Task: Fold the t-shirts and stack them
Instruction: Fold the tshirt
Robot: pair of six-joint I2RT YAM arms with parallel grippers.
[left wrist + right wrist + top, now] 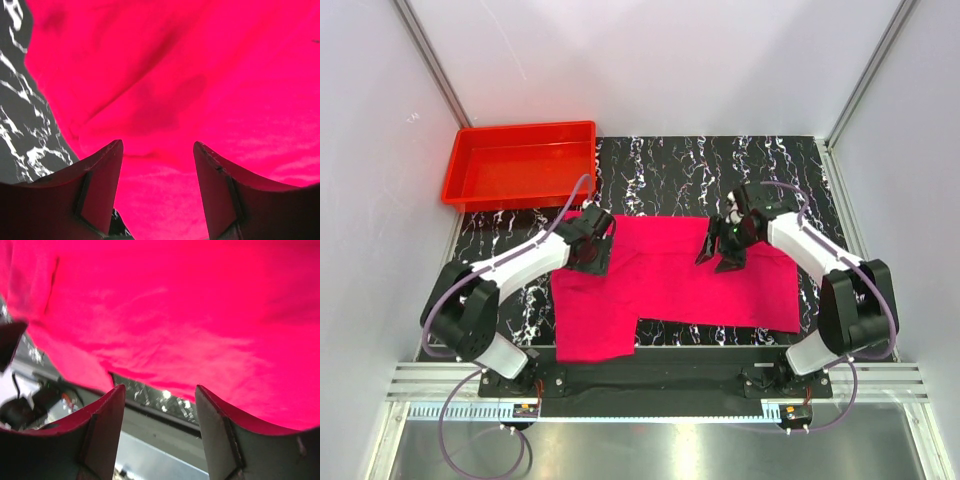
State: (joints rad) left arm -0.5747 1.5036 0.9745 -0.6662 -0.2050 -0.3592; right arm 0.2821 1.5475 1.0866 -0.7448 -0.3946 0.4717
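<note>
Left gripper (157, 148) and right gripper (160, 390) both have their jaws spread, pinching nothing, low over the t-shirt (670, 285). It lies flat mid-frame on the table (720, 165), below the tray (520, 165) at upper left. Folding seems in hand. Next, each gripper probably needs to pinch the cloth's upper edge.

Lab test cell, white panel walls (670, 60), aluminium rails (880, 380), marbled mat (660, 170)
</note>
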